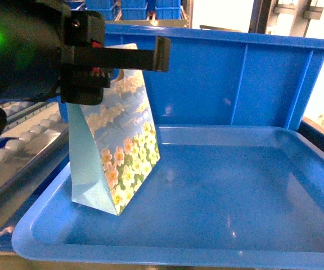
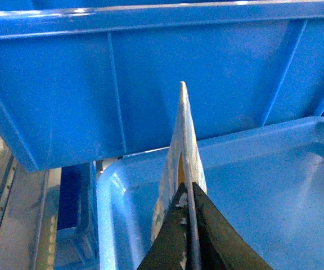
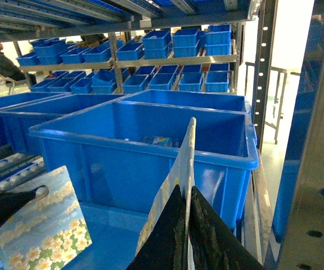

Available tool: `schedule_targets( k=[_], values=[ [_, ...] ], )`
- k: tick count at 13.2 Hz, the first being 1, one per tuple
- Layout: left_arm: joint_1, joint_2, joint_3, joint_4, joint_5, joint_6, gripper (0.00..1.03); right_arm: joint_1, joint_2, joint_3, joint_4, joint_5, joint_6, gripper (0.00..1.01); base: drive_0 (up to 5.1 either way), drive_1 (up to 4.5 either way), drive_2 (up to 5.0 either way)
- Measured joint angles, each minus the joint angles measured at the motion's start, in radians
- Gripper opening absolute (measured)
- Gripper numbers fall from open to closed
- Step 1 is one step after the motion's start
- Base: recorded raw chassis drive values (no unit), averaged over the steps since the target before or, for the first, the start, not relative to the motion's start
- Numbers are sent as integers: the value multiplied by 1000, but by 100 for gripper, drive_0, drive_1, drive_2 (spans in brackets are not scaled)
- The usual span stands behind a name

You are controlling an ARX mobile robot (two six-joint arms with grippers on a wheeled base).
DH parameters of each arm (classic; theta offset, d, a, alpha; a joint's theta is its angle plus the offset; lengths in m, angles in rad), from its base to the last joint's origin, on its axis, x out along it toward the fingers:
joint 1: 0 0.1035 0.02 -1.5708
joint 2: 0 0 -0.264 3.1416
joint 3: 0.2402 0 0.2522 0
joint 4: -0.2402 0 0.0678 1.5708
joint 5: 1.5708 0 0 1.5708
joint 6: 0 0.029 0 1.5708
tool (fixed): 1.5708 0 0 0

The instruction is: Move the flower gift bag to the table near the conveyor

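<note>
The pale-blue paper gift bag printed with white-and-yellow flowers and clouds (image 1: 122,152) hangs upright, slightly tilted, over the left end of the shallow glossy blue plastic tray (image 1: 151,247), its base down at the tray floor — whether it touches, I cannot tell. The left gripper (image 1: 151,58) has its black fingers (image 2: 207,236) pinched tight on the bag's thin top edge. Behind stands a deep blue plastic bin (image 1: 235,79); left of the tray runs the grey roller conveyor (image 1: 21,140). The right gripper (image 3: 189,194) is clamped on a thin upright sheet with a printed face (image 3: 187,152) — what it is stays unclear. Shelves of small blue bins (image 3: 167,62) stand beyond.
</note>
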Motion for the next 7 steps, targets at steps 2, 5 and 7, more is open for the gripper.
schedule_targets(
  k=[2, 5, 7],
  values=[
    [18, -42, -18, 34, -12, 18, 2, 0, 0, 0, 0, 0, 0, 3, 0, 0, 0],
    [74, -145, -59, 93, -30, 54, 2, 0, 0, 0, 0, 0, 0, 3, 0, 0, 0],
    [139, -251, -108, 119, -42, 83, 2, 0, 0, 0, 0, 0, 0, 3, 0, 0, 0]
  ],
)
